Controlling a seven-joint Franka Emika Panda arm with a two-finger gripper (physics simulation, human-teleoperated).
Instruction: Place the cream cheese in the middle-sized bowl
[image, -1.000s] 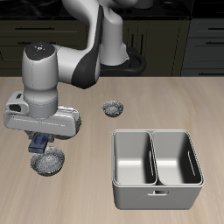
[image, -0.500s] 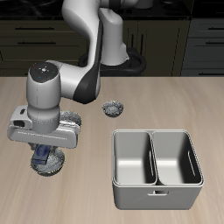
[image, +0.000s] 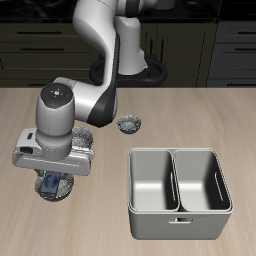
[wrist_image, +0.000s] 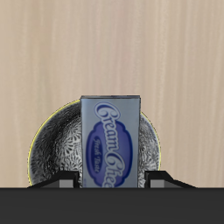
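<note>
The cream cheese (wrist_image: 111, 144), a grey-blue box with a darker label, lies label-up inside the middle-sized bowl (wrist_image: 52, 149), a silvery speckled bowl near the table's front edge. In the exterior view the box (image: 49, 185) shows in that bowl (image: 62, 189) just under my hand. My gripper (image: 53, 178) is low over the bowl, its fingers either side of the box. In the wrist view the fingertips (wrist_image: 63, 181) stand slightly clear of the box's sides, so the gripper (wrist_image: 110, 182) is open.
A slightly wider similar bowl (image: 85, 138) sits farther back, partly hidden by my arm. The smallest bowl (image: 129, 124) stands near the table's middle. A grey two-compartment metal container (image: 179, 190) stands beside the bowls near the front edge.
My gripper has come down with the cream cheese, from above the bowl into it. The box now rests in the bowl between the fingers.
</note>
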